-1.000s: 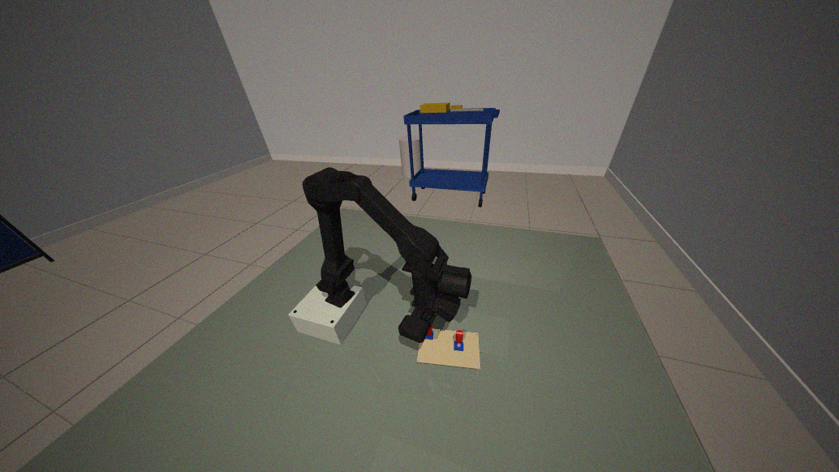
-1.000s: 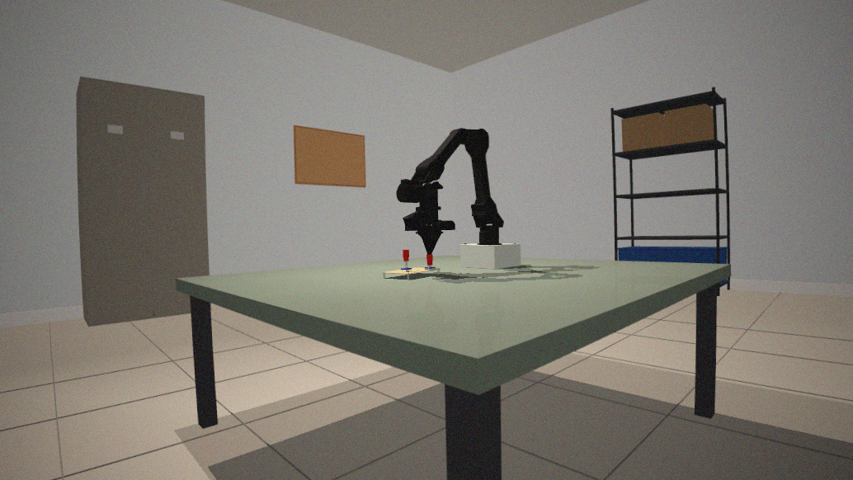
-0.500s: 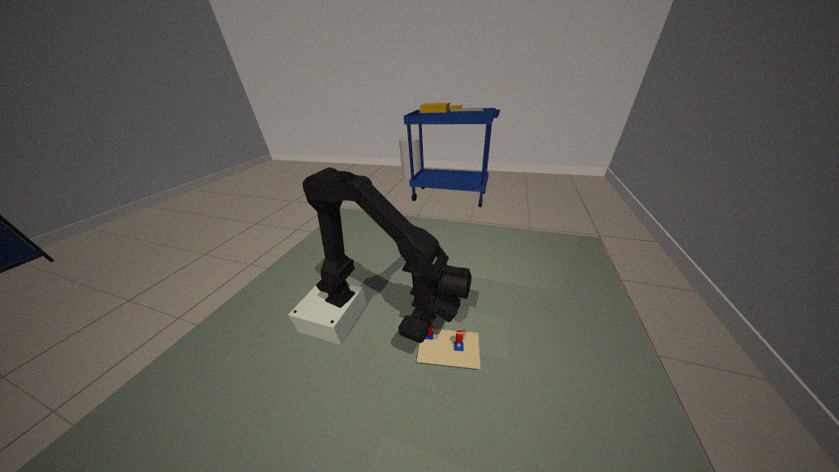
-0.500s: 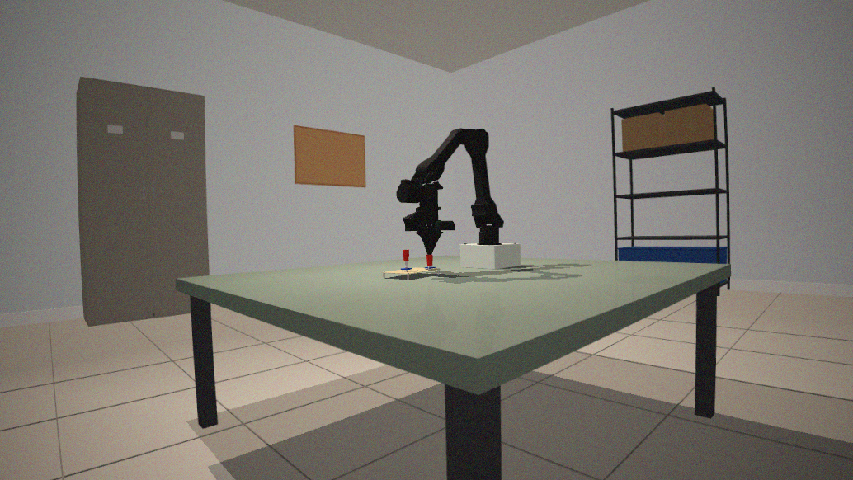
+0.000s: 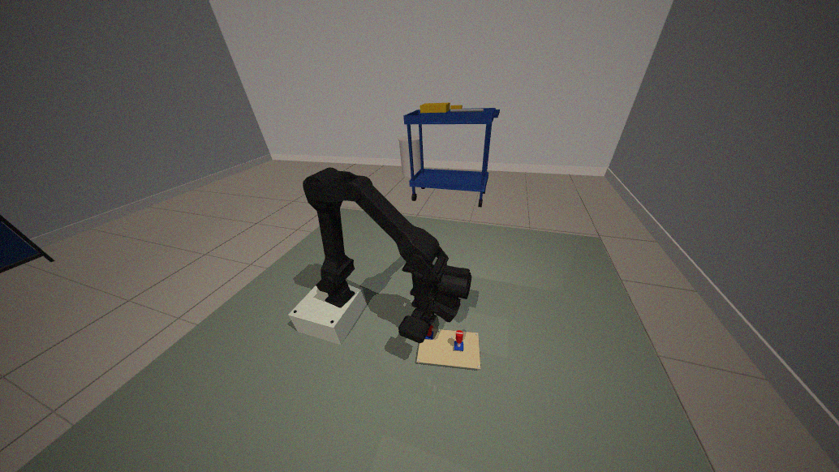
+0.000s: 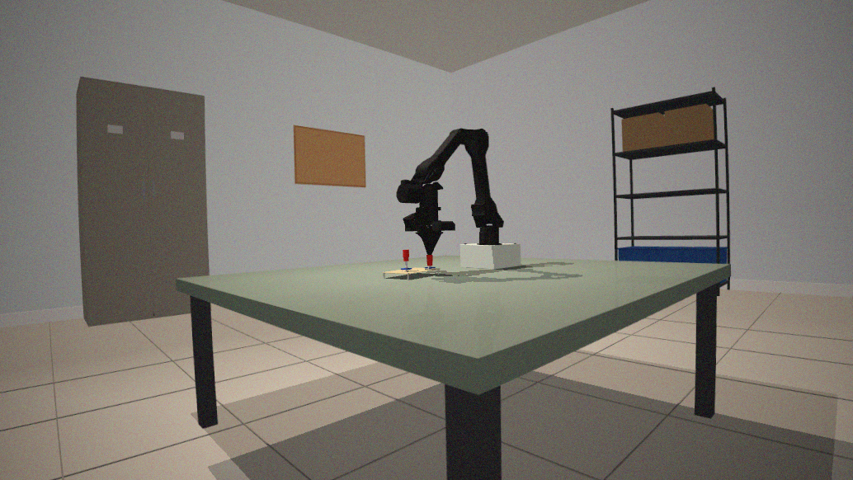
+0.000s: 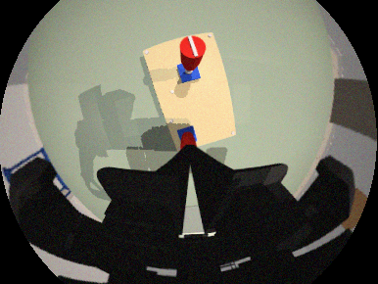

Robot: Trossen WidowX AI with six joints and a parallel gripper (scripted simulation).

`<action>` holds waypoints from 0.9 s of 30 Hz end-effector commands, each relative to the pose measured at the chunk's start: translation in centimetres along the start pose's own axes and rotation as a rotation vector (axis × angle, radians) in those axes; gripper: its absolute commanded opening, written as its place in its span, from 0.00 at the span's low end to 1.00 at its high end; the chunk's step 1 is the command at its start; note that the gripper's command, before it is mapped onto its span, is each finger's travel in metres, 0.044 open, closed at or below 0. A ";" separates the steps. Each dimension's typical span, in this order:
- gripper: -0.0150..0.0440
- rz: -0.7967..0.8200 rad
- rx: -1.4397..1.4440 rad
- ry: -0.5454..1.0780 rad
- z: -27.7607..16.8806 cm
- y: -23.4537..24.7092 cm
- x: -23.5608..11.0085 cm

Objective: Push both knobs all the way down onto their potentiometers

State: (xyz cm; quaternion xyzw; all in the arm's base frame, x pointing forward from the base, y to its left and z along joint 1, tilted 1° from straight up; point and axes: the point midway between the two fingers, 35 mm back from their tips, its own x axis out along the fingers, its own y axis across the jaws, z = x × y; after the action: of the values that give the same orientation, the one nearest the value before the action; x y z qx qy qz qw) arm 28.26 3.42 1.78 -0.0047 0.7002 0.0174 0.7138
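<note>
The tan circuit board (image 5: 440, 355) (image 7: 206, 108) (image 6: 396, 274) stands low on the table. One red knob (image 5: 458, 336) (image 6: 406, 255) (image 7: 192, 50) stands high, with bare shaft between it and its blue potentiometer (image 5: 458, 346) (image 7: 189, 73). The other red knob (image 6: 429, 260) (image 7: 188, 140) is lower, close above its blue potentiometer (image 7: 186, 132); the arm partly hides it in the top view. My gripper (image 6: 429, 252) (image 7: 189, 148) is shut with nothing between its fingers, its tips at the top of this lower knob. Whether that knob touches its potentiometer I cannot tell.
The arm's white base block (image 5: 325, 313) (image 6: 489, 256) stands on the green table (image 5: 293, 398) (image 6: 453, 316), beside the board. The high knob rises from the board away from my gripper. A blue cart (image 5: 449, 179) and a shelf rack (image 6: 671, 193) stand away from the table.
</note>
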 end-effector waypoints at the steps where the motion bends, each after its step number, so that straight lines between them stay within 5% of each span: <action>1: 0.25 0.004 -0.004 0.001 0.2 0.1 0.6; 27: 0.25 0.004 -0.004 0.001 0.2 0.1 -1.4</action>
State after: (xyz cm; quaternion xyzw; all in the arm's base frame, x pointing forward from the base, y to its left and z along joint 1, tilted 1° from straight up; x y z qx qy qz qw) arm 28.36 3.42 2.44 -0.0048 0.7024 0.0171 0.7115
